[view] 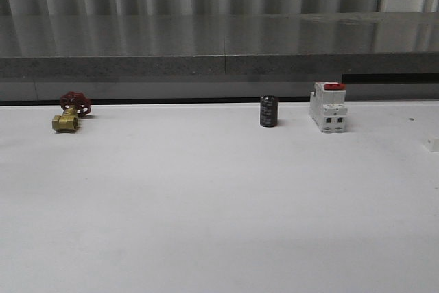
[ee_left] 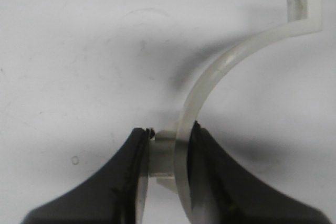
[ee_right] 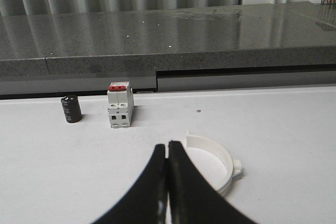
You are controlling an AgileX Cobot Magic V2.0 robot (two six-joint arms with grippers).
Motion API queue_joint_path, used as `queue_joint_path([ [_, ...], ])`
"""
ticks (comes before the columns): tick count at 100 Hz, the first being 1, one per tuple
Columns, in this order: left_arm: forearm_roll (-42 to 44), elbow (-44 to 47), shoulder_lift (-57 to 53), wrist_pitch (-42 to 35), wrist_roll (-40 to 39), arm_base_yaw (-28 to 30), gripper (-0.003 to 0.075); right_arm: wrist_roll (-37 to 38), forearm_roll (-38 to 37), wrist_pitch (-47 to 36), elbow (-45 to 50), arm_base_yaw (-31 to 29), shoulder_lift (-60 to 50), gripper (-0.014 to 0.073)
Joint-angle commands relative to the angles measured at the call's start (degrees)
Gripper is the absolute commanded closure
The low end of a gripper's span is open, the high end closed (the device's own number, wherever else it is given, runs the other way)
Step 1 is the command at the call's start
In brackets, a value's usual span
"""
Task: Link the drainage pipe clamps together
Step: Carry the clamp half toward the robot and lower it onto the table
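Note:
In the left wrist view my left gripper [ee_left: 169, 140] is shut on one white drainage pipe clamp [ee_left: 210, 82], pinching the block at the middle of its curve. Its curved band arcs away over the white table to a small flange tab [ee_left: 304, 3]. The other clamp [ee_right: 228, 160], a white half-ring with a small side tab, lies flat on the table in the right wrist view. My right gripper [ee_right: 167, 145] is held level well above the table, shut with nothing between its black fingers; in that view its nearer fingertip overlaps the ring's open side.
At the back of the white table [view: 206, 204] stand a brass valve with a red handle [view: 68, 113], a black cylinder [view: 268, 111] and a white breaker with a red top [view: 328, 106]. A grey ledge [view: 219, 63] runs behind them. A small white piece [view: 431, 143] shows at the right edge.

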Motion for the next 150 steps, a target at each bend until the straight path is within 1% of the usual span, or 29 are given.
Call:
queue_joint_path([
  [1,-2.2,-1.6,-6.6,1.2,-1.6,-3.4,0.0649,-0.3,0.0,-4.7,-1.1,-0.4,-1.1,0.0661],
  [12,-2.2,-1.4,-10.3,3.5,-7.2,-8.6,0.0649,-0.3,0.0,-4.7,-1.1,-0.4,-1.1,0.0661],
  [24,-1.7,-0.2,-12.3,3.7,-13.4,-16.1,0.0648,-0.3,0.0,-4.7,-1.1,-0.4,-1.1,0.0661],
  [25,-1.7,-0.2,-12.3,3.6,-14.4,-17.5,0.0648,-0.3,0.0,-4.7,-1.1,-0.4,-1.1,0.0661],
  [26,-1.7,-0.1,-12.3,3.6,-14.4,-17.5,0.0648,-0.3,0.0,-4.7,-1.1,-0.4,-1.1,0.0661],
  [38,-1.5,1.2,-11.8,1.9,-17.7,-25.5,0.0648,-0.3,0.0,-4.7,-1.1,-0.4,-1.1,0.0661],
  [48,1.5,2.0,-11.0,-0.4,-22.0,-31.6,0.0648,-0.3,0.0,-4.7,-1.1,-0.4,-1.1,0.0661],
  [57,4.7,2.0,-9.8,-1.7,-27.2,-35.1,0.0648,-0.3,0.0,-4.7,-1.1,-0.4,-1.1,0.0661],
  [69,5.2,2.0,-7.4,-2.9,-29.1,-38.7,0.0648,-0.3,0.0,-4.7,-1.1,-0.4,-1.1,0.0661],
  [84,6.4,2.0,-3.8,-4.9,-32.2,-41.0,0.0648,-0.3,0.0,-4.7,-1.1,-0.4,-1.1,0.0661],
  [101,6.6,2.0,-1.1,-7.3,-33.7,-41.0,0.0648,-0.3,0.0,-4.7,-1.1,-0.4,-1.1,0.0661],
  [124,6.6,2.0,0.1,-7.6,-34.7,-41.0,0.0638,-0.3,0.0,-4.7,-1.1,-0.4,-1.1,0.0661],
  [131,6.6,2.0,0.1,-7.6,-34.7,-41.0,0.0606,-0.3,0.0,-4.7,-1.1,-0.4,-1.1,0.0661],
  [136,6.6,2.0,0.1,-7.6,-34.7,-41.0,0.0570,-0.3,0.0,-4.7,-1.1,-0.4,-1.1,0.0661],
  [141,6.6,2.0,0.1,-7.6,-34.7,-41.0,0.0519,-0.3,0.0,-4.7,-1.1,-0.4,-1.1,0.0661],
  [142,6.6,2.0,0.1,-7.6,-34.7,-41.0,0.0493,-0.3,0.0,-4.7,-1.1,-0.4,-1.1,0.0661],
  [143,6.6,2.0,0.1,-7.6,-34.7,-41.0,0.0493,-0.3,0.0,-4.7,-1.1,-0.4,-1.1,0.0661],
  [150,6.6,2.0,0.1,-7.6,-34.7,-41.0,0.0394,-0.3,0.0,-4.7,-1.1,-0.4,-1.1,0.0661],
])
